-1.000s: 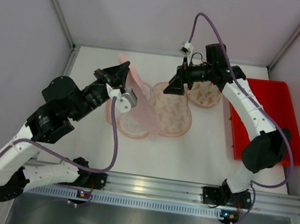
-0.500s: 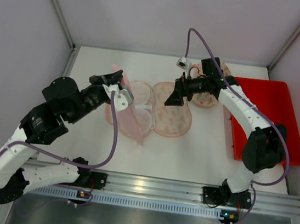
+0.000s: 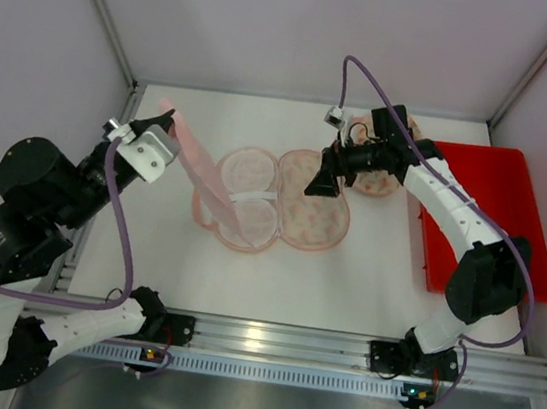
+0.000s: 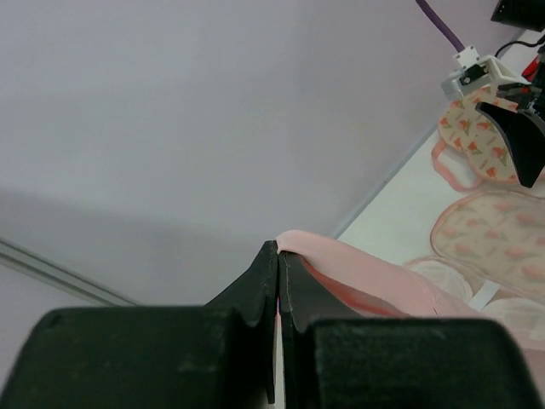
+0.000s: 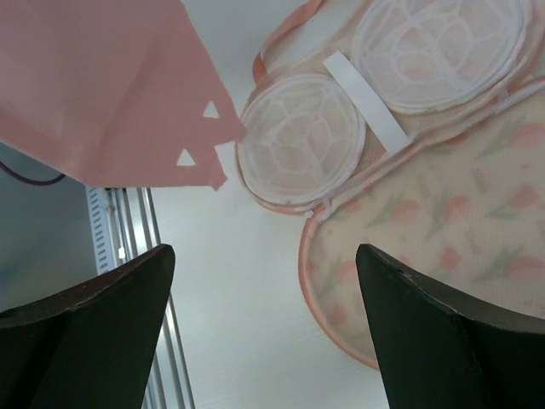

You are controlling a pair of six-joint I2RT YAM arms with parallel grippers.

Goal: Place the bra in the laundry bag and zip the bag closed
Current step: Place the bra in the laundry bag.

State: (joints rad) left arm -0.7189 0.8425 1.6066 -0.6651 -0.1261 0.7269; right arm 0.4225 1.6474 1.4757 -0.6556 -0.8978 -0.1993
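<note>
The laundry bag lies open on the white table, a mesh half (image 3: 244,196) beside a floral half (image 3: 314,215); both halves show in the right wrist view (image 5: 302,141). My left gripper (image 3: 166,122) is shut on the edge of the pink bra (image 3: 203,167) and holds it raised. The bra stretches down toward the mesh half. In the left wrist view the jaws (image 4: 278,249) pinch the pink bra (image 4: 358,273). My right gripper (image 3: 322,181) is open and empty above the floral half; its fingers (image 5: 102,298) frame the bag and the hanging bra (image 5: 111,94).
A red tray (image 3: 500,209) stands at the table's right edge. Another floral piece (image 3: 383,179) lies under the right arm at the back. Grey walls close in left, right and behind. A metal rail (image 3: 286,342) runs along the near edge.
My left arm has swung to the left, pulling the pink bra off the bag into a taut raised band. My right gripper has shifted slightly and stays open.
</note>
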